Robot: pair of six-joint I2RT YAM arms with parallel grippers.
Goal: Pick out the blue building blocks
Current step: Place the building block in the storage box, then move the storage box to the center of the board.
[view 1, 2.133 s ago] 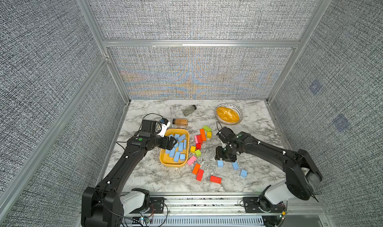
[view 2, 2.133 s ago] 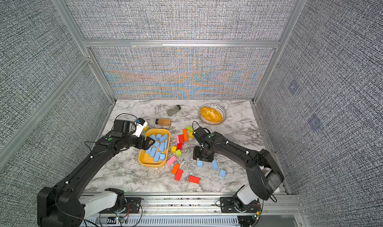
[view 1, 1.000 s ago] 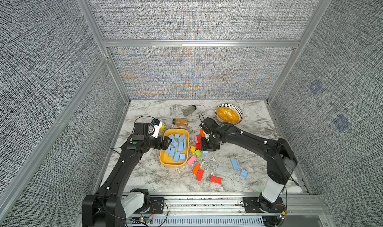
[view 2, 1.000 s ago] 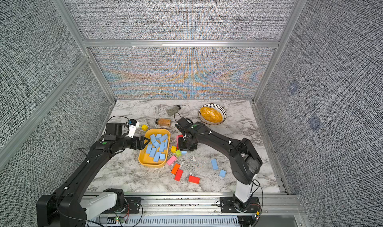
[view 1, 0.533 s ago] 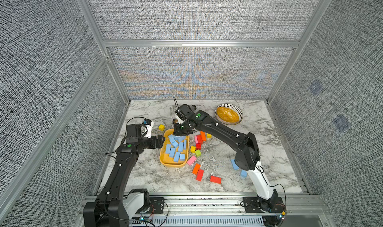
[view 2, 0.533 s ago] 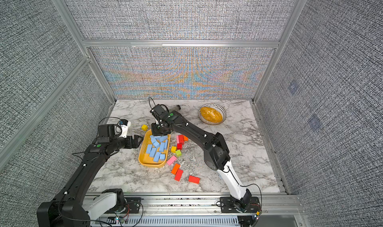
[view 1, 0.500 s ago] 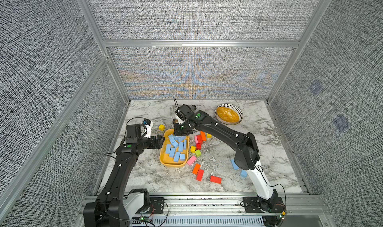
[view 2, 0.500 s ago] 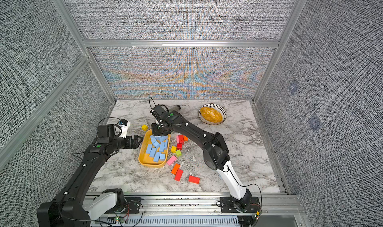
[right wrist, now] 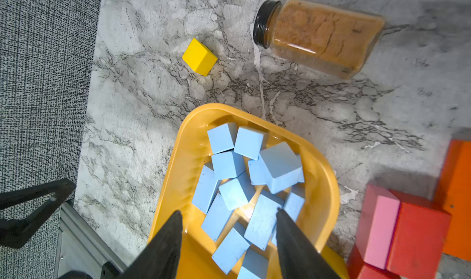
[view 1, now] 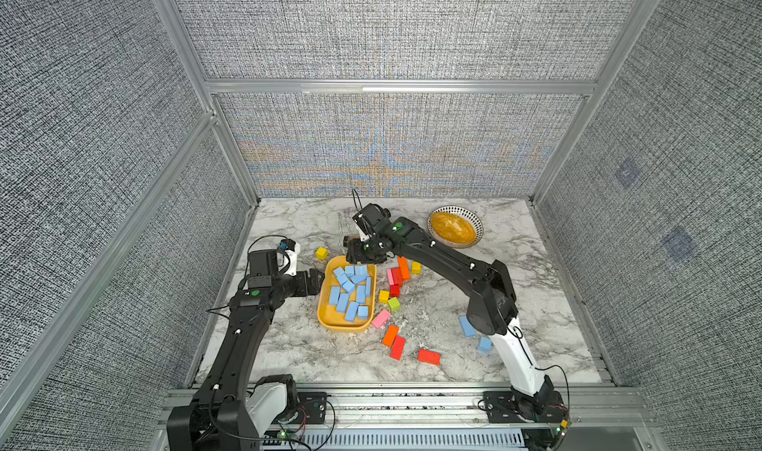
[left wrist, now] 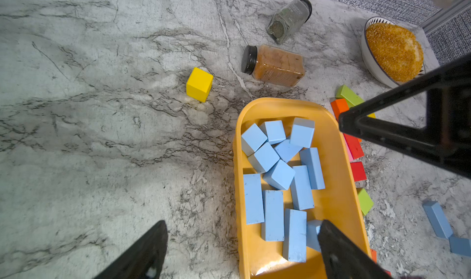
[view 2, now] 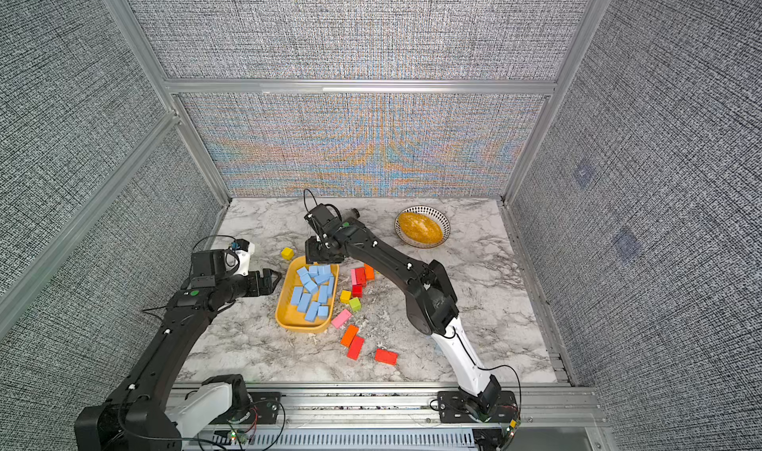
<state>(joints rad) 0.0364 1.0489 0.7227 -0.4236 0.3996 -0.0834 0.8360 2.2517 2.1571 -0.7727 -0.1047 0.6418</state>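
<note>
Drop-off step, I judge: right claw (right wrist: 228, 212) gapes empty, blue building blocks (view 1: 350, 292) heaped in the tray (view 1: 330, 320) directly beneath. Next calls for reaching two blue strays (view 1: 466, 326) on the table (view 1: 297, 346), well to the right of it.

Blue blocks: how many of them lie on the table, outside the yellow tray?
2. A long blue brick lies beside the right arm; a blue cube sits close by, nearer the front edge. The arm may hide others.

a lab test cell: fabric walls (view 1: 371, 37), aluminium frame (view 1: 396, 86), marble tabletop (view 1: 288, 346).
</note>
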